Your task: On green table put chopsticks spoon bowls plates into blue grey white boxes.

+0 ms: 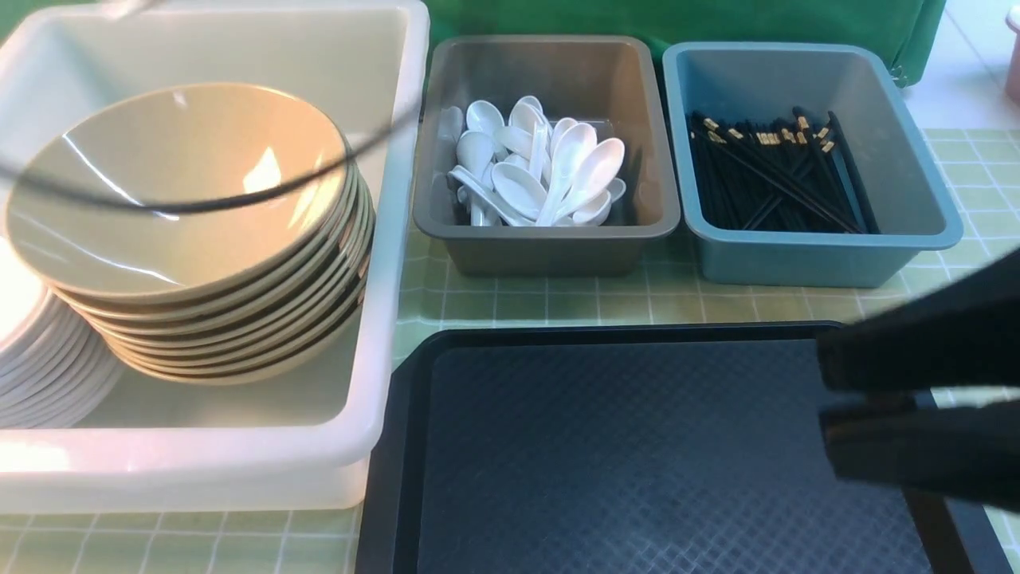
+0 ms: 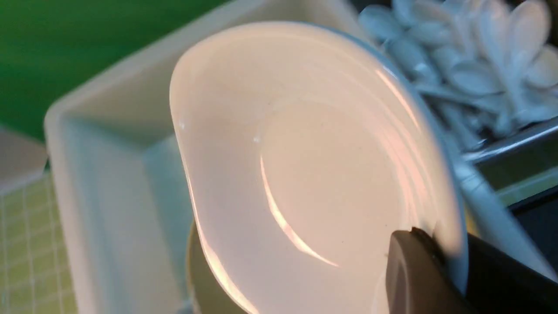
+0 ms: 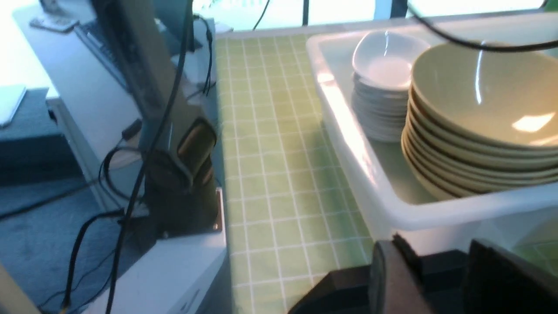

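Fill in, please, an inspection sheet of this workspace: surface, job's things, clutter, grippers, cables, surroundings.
surface: green table, checked cloth; black tray on it, bare where visible.
job's things: bowls and plates stacked in white tub; spoons in grey box; chopsticks in blue box; held plate over the tub.
clutter: nothing seen.
grippers: left gripper shut on held plate's rim; right gripper open, empty, over the tray.
cables: black cable crosses before the bowls.
surroundings: green backdrop behind the boxes; wired stand beside the table.

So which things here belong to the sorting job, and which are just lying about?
Job: white tub, bowls, plates, grey box, spoons, blue box, chopsticks, green table, black tray, held plate in left gripper.
Lying about: nothing seen.
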Available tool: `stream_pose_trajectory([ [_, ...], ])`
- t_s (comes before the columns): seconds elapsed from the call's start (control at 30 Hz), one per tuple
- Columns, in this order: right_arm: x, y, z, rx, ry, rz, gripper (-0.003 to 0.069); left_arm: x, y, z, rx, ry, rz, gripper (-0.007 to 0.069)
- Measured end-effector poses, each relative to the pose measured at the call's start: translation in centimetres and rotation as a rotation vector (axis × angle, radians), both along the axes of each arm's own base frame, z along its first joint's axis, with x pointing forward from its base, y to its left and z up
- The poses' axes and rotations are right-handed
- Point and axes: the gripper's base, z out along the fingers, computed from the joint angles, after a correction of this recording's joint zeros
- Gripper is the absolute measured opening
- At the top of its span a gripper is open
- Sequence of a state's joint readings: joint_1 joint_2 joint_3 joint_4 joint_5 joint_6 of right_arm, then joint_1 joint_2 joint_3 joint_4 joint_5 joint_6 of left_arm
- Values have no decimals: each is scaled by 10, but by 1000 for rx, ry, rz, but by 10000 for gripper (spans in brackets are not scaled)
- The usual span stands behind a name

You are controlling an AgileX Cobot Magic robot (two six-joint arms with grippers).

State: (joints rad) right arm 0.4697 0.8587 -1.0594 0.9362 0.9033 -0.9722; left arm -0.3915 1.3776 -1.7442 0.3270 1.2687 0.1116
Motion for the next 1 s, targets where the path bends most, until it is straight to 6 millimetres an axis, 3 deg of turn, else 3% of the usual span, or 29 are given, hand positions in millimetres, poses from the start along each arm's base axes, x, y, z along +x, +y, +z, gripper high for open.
stream_pose_trajectory([
  [0.03, 0, 0, 1, 8, 0, 2, 235, -2, 15, -6, 3, 21, 51, 15],
  [0.07, 0, 0, 1, 11, 0, 1, 235, -2, 15, -6, 3, 21, 51, 15],
  [0.1, 0, 1, 2, 20, 0, 5, 235, -5, 38, -17, 9, 58, 134, 15],
  [0.27, -1, 1, 2, 23, -12, 10, 235, -21, 94, -44, -22, 140, 374, 15],
  [0.4, -1, 1, 2, 24, -12, 12, 235, -24, 123, -72, -81, 212, 501, 15],
  [0.67, -3, 1, 1, 16, -2, 31, 235, -7, 147, -120, -112, 166, 540, 15],
  [0.87, -4, 1, 1, 8, 4, 44, 235, 9, 146, -160, -155, 189, 513, 17],
  [1.0, -4, 1, 0, 5, 6, 49, 235, 11, 144, -173, -194, 190, 525, 17],
])
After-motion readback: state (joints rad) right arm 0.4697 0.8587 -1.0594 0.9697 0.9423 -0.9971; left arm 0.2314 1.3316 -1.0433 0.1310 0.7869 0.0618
